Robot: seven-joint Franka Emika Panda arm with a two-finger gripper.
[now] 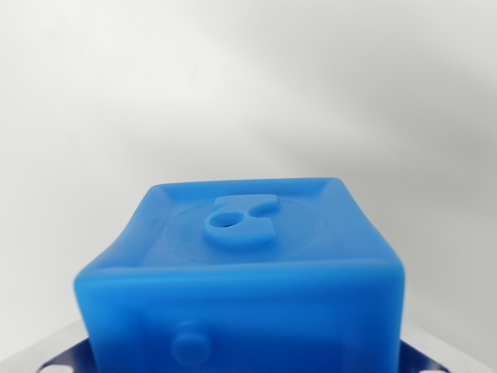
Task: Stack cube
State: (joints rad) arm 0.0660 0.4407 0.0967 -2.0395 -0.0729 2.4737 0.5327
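Note:
A blue soft cube (248,264) fills the lower middle of the wrist view, very close to the camera. Its top face carries a raised round knob with a hole (237,225), and a smaller stud shows on the near face. The sides bow inward as if squeezed. My gripper (242,350) is almost wholly hidden behind the cube; only its metal parts (46,356) show at the two bottom corners. The cube sits within the grip and looks raised off the surface. No second cube is in view.
A plain white, blurred surface (248,85) lies behind and around the cube, with a soft shadow across the upper right.

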